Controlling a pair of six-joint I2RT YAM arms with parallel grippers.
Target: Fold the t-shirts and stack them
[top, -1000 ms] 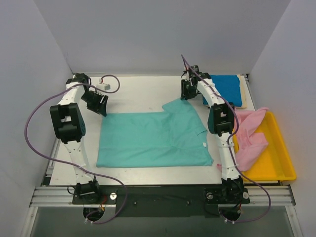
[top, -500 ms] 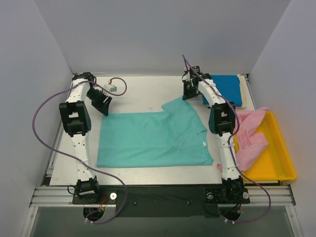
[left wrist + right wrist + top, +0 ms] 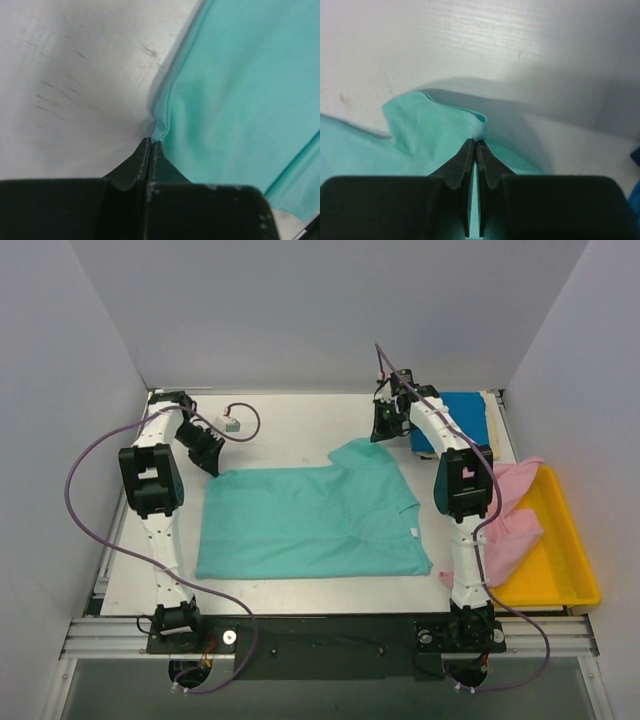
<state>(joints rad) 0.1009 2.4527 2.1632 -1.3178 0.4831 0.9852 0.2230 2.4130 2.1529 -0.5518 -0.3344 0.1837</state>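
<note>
White table top [image 3: 290,430], matte, marked with faint dark scratches [image 3: 55,95]; plain pale grey back wall [image 3: 320,310], left wall [image 3: 50,440] and right wall [image 3: 590,390] closing it in; aluminium rail [image 3: 330,637] along near edge; light even, shadows soft.

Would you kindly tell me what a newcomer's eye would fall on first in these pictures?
The teal-green t-shirt lies spread across the middle of the table, with the left gripper and the right gripper each pinched shut on one of its far corners. At the right, a rumpled pink t-shirt spills over the edge of the yellow tray, and a folded deep blue t-shirt sits in the far right corner.
</note>
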